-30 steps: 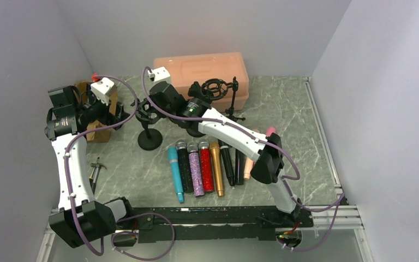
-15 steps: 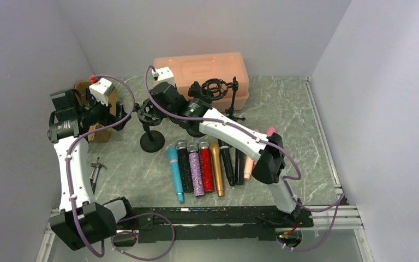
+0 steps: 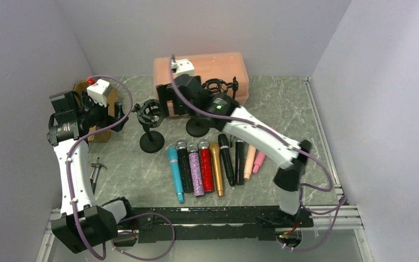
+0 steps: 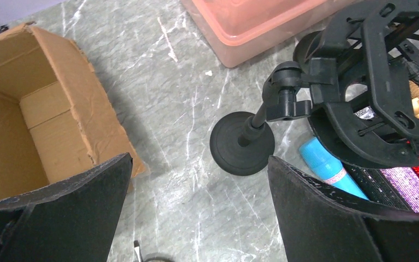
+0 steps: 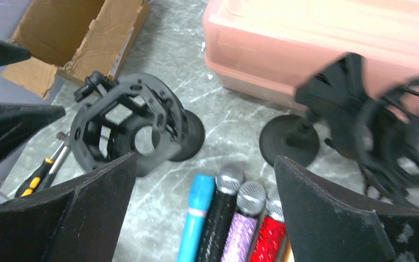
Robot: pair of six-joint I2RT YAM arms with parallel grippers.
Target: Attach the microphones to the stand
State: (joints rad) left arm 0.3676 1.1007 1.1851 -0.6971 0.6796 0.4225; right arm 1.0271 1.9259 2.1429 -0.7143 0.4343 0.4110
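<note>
right fingers (image 5: 87, 213) just released black ring-cradle stand (image 3: 151, 117), arm drawn back. left fingers (image 4: 60, 213) spread, empty. coloured stick microphones (image 3: 205, 166) lie on marble worktop (image 3: 289, 109); none attached yet.

Nine microphones (image 3: 205, 166) lie side by side on the worktop (image 3: 283, 109), mesh heads pointing away from the arm bases: teal (image 3: 175, 173), black glitter (image 3: 184, 168), purple glitter (image 3: 196, 169), red glitter (image 3: 205, 168), gold (image 3: 216, 169), two plain black (image 3: 226, 159), peach (image 3: 249, 162) and pink (image 3: 259, 162). Just behind them are two upright black stands, the left stand (image 3: 150, 142) and the right stand (image 3: 197, 129), each on a round base with a ring cradle on top.
</note>
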